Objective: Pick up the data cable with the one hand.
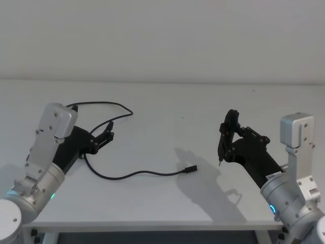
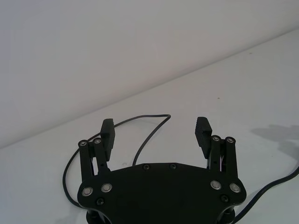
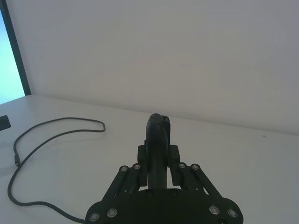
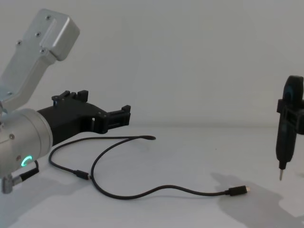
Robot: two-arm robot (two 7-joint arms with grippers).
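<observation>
The data cable (image 1: 133, 174) is a thin black cord lying in loose curves on the white table. One small plug (image 1: 191, 169) with a metal tip rests near the table's middle. The cord also shows in the chest view (image 4: 142, 194) and both wrist views (image 2: 142, 116) (image 3: 70, 118). My left gripper (image 1: 104, 136) hovers open above the cord's left part, with nothing between its fingers (image 2: 108, 133); from the side it hangs clear of the table (image 4: 124, 115). My right gripper (image 1: 228, 133) at the right is shut on a slim black tool (image 1: 222, 147) with a thin metal tip, held upright (image 4: 284, 137).
The white table (image 1: 162, 203) has bare surface between the two arms and toward the back wall. Its front edge runs close to my body. The tool's shadow falls on the table to the right of the plug.
</observation>
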